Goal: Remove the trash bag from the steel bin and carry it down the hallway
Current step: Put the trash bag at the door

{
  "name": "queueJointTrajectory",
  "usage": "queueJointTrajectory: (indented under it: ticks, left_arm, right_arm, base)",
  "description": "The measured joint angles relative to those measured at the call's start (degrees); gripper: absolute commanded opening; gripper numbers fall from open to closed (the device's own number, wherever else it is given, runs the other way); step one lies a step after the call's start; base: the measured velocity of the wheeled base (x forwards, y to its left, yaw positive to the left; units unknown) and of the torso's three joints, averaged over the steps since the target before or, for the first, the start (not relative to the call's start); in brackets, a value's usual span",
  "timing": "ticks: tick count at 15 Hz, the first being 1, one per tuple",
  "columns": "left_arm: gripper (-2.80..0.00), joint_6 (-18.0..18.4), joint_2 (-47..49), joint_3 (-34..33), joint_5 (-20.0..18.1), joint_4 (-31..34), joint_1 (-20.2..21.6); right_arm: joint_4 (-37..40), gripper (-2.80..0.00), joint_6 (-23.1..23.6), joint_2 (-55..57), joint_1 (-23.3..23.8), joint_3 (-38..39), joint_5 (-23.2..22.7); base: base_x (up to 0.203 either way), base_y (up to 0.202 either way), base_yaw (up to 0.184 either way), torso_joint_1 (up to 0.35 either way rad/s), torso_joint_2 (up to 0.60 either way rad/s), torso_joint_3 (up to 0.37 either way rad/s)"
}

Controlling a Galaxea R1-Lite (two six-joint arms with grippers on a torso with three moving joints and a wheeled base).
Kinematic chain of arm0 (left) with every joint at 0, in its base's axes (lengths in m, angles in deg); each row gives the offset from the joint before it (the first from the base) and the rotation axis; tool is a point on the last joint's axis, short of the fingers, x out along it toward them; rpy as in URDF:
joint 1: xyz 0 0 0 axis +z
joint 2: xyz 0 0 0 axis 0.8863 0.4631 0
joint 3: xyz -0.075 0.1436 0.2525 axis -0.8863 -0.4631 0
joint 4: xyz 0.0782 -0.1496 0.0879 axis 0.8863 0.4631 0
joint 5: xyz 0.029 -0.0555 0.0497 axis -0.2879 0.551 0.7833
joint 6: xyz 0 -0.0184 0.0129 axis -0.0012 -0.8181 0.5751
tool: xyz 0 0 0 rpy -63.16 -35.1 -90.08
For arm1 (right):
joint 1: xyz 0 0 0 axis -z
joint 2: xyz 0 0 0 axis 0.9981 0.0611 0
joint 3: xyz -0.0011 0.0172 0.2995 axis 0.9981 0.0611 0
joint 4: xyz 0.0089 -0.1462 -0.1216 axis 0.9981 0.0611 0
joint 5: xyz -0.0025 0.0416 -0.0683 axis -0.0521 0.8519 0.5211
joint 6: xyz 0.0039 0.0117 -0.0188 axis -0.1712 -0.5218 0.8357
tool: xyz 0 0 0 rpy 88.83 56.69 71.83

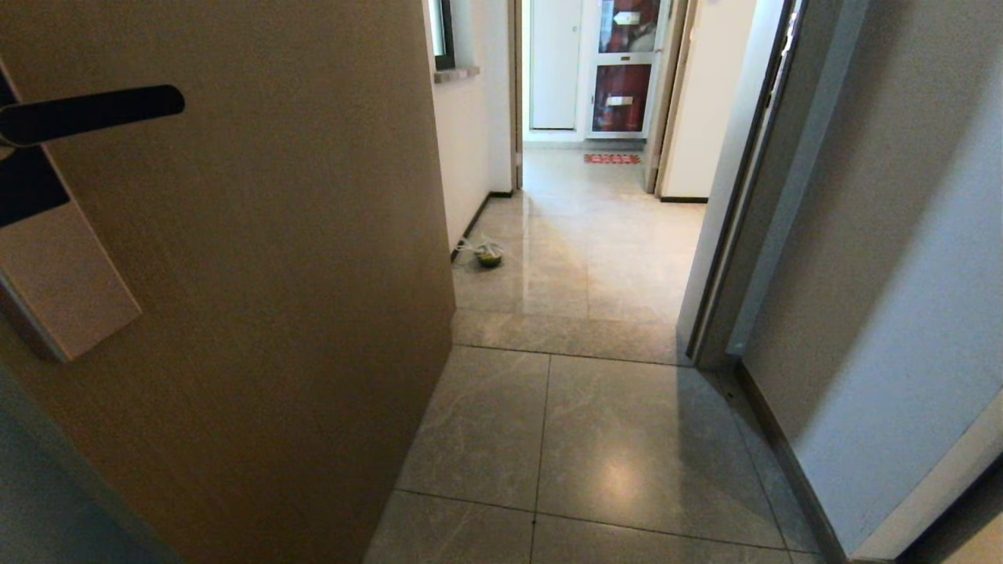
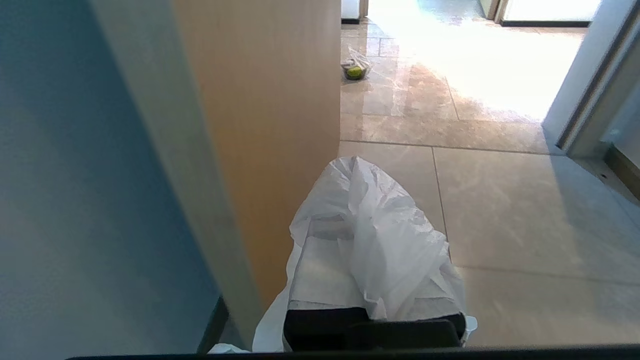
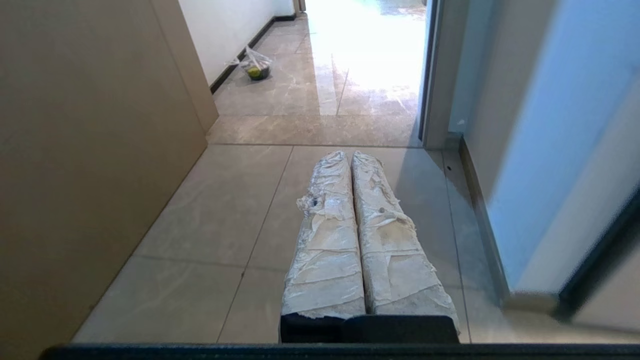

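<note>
A big brown door (image 1: 235,298) stood just beside the left end effector (image 2: 372,280), blocking that side, and its one black handle (image 1: 94,112) stuck out higher up. The left end effector was pressed together on the thin white trash bag (image 2: 380,240), which draped over its fingers. The right end effector (image 3: 352,235) was pressed together too, its two white-wrapped fingers (image 3: 325,260) touching and holding nothing. Ahead of both lay the shiny tiled floor (image 1: 595,439) of the hallway (image 1: 595,227), with a grey door frame (image 1: 744,204) beside the right end effector. Far ahead, by the wall, sat one small bag with something green inside (image 1: 488,252). At the far end stood one cabinet (image 1: 624,70) with red things behind glass; any writing there was too small to read.
</note>
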Motion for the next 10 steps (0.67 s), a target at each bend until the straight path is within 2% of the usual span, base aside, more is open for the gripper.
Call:
queueJointTrajectory:
  ticks: [4,10]
  left_arm:
    - [-2.80,-0.11,0.00,0.00,0.02,0.10,0.00]
    - [-2.80,-0.12,0.00,0.00,0.02,0.11,0.00]
  right_arm:
    - [0.00,-2.80,-0.01,0.00,0.00,0.00,0.00]
    - [0.01,-2.80,-0.01,0.00,0.02,0.00,-0.02]
  base:
    - [0.163,0.000,0.000,0.003,0.01,0.002]
    - [0.000,0.000,0.000,0.000,0.00,0.000]
